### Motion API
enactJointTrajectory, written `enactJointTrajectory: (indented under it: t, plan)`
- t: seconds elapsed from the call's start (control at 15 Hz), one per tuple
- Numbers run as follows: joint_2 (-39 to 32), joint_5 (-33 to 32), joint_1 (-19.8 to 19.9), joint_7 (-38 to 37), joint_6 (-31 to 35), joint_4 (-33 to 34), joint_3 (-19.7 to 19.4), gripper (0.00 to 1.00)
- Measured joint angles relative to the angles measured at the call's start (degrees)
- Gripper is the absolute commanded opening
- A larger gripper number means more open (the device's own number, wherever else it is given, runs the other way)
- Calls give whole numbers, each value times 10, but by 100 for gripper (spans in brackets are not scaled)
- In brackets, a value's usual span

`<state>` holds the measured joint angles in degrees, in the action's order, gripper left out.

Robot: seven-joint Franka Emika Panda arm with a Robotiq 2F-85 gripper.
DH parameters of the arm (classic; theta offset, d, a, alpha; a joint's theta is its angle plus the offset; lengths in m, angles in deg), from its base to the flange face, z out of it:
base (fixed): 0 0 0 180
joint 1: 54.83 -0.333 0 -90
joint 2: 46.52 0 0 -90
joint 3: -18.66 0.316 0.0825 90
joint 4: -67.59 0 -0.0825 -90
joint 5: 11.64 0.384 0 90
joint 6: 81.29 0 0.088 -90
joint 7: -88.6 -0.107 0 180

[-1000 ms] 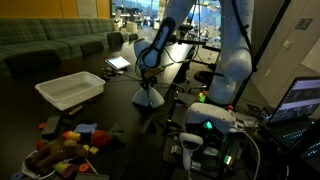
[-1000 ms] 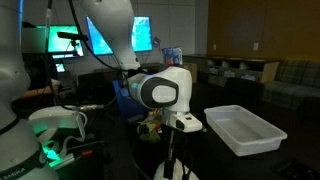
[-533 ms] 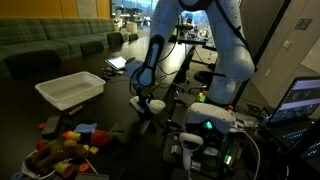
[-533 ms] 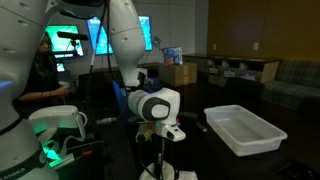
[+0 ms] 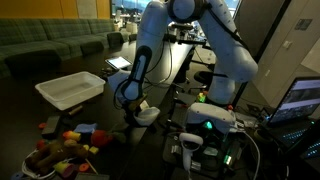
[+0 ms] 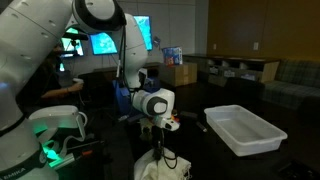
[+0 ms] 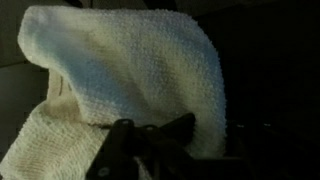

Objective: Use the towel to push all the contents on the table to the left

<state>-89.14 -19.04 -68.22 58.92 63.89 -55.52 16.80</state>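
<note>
The dark, glossy desk [image 5: 108,108] carries everything, and the white arm [image 5: 150,40] bends low over it. A white tray [image 5: 70,90] sits apart from the towel [image 5: 145,114] — bunched low at the desk, pinched in the closed end effector [image 7: 150,135]. Small colourful toys [image 5: 65,150] lie jumbled near the desk's edge.

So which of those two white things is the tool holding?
The towel, the limp, crumpled cloth pinched in the tool. The rigid white tray sits apart, untouched.
</note>
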Motion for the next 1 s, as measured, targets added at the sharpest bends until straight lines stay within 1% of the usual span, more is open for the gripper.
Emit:
enactJointTrajectory:
  t: [0.2,0.6,0.8,1.0]
  plan:
    - [-17,22,-26,0,-22,58,13,9]
    - [-50,78,-63,-3,-66,182,56,9]
    - [-69,107,-89,-18,-82,240,71,9]
    - [-89,121,-114,-33,-91,295,83,9]
